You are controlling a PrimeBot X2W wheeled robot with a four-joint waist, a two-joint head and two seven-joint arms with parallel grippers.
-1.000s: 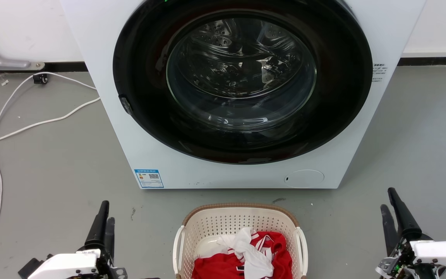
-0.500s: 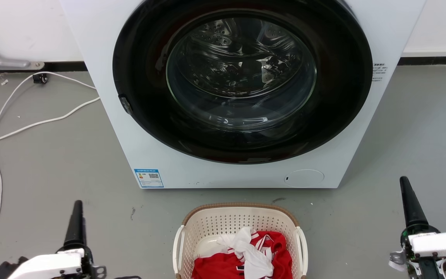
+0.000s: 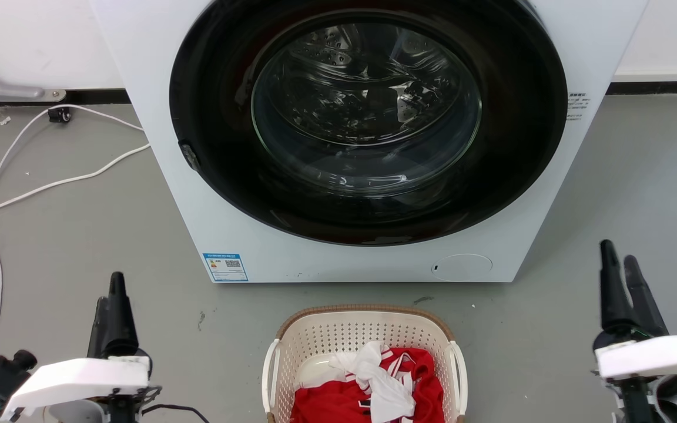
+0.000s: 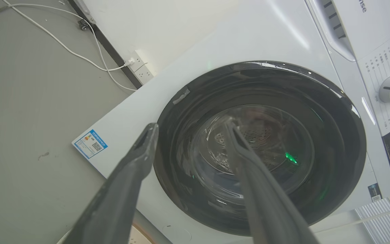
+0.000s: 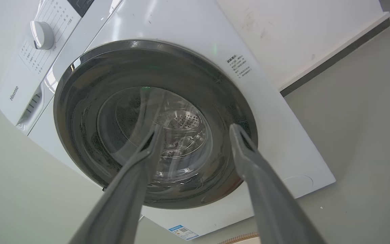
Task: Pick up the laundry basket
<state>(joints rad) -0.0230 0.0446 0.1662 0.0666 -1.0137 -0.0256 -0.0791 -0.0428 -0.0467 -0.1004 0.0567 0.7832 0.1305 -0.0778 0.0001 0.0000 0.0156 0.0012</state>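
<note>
The laundry basket (image 3: 338,336), cream-white and perforated with a brown woven rim and white side handles, stands on the grey floor at the bottom centre of the head view. Red and white clothes (image 3: 374,388) lie inside it. My left gripper (image 3: 109,288) hovers left of the basket, well apart from it, open with nothing between its fingers (image 4: 191,123). My right gripper (image 3: 619,251) is off to the basket's right, also apart and open (image 5: 196,127). A sliver of the brown rim (image 5: 242,238) shows at the bottom edge of the right wrist view.
A white washing machine (image 3: 197,205) with a closed round dark glass door (image 3: 368,117) stands just behind the basket. A white cable (image 3: 50,185) runs over the floor at the left toward the wall. Open grey floor lies on both sides of the basket.
Both grippers have risen up the head view toward the machine. The left one also shifted further left, away from the basket. The camera moved slightly; the basket stays in place.
</note>
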